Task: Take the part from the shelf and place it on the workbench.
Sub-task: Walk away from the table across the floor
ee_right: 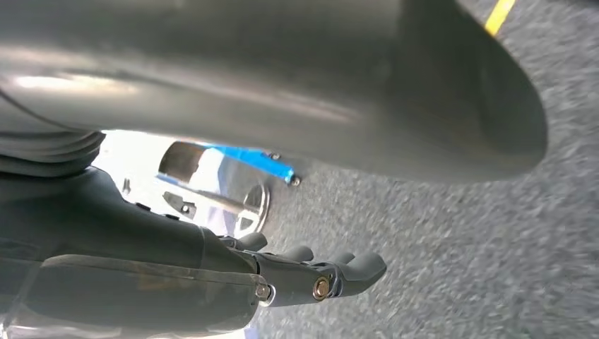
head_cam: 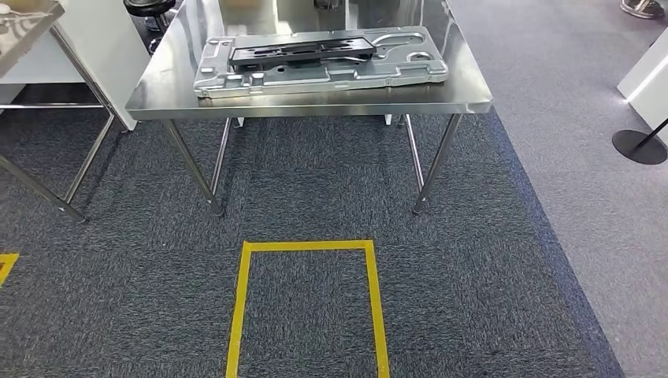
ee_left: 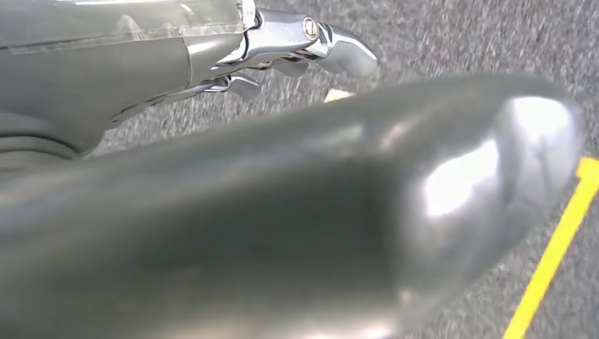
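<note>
The part (head_cam: 319, 61), a flat grey cast-metal panel with ribs, cut-outs and a curved slot at its right end, lies flat on the steel table (head_cam: 307, 101) at about twelve o'clock in the head view, carrying a black slotted plate (head_cam: 303, 52) on top of it. It sits square to the table's front edge and close to it, but wholly on the top, which I judge a stable placing for so broad a piece. Both arms hang over the dark carpet (head_cam: 315, 181). The left hand (ee_left: 297, 49) has its fingers loosely curled, apart, with nothing in them; the right hand (ee_right: 318, 272) likewise holds nothing, fingers nearly straight. A yellow tape rectangle (head_cam: 307, 299) on the carpet at six o'clock probably marks a standing spot before the table. With the part resting here, the placing looks done.
</note>
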